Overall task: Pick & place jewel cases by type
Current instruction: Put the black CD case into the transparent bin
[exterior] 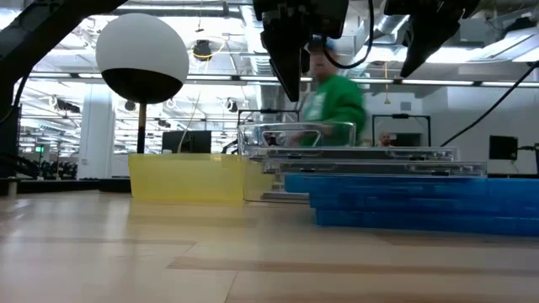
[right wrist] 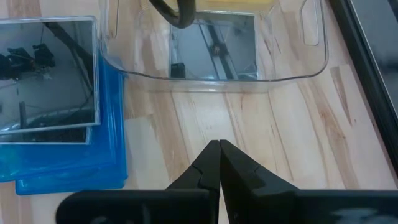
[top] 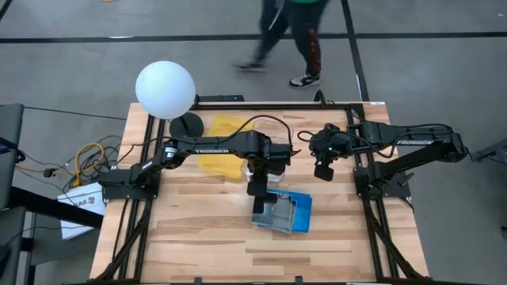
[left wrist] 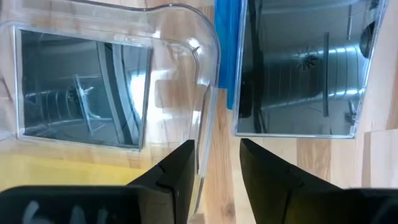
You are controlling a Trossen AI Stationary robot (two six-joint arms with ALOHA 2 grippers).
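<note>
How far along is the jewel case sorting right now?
Done: one clear jewel case lies in the clear container. In hand: nothing; the left pincer hangs open by the container's rim, and the right pincer waits shut. Left: two clear cases on the blue cases.

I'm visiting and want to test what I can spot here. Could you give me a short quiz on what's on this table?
1. True or false: the clear plastic container already holds a clear jewel case.
2. What lies under the clear jewel cases on the stack? A: blue jewel cases; B: the yellow tray; C: bare wood.
3. Which gripper has its fingers pressed together?

Key
1. True: one lies flat inside it.
2. A.
3. The right gripper, raised beside the stack. The left gripper shows a gap between its fingers and holds nothing, between container and stack.
</note>
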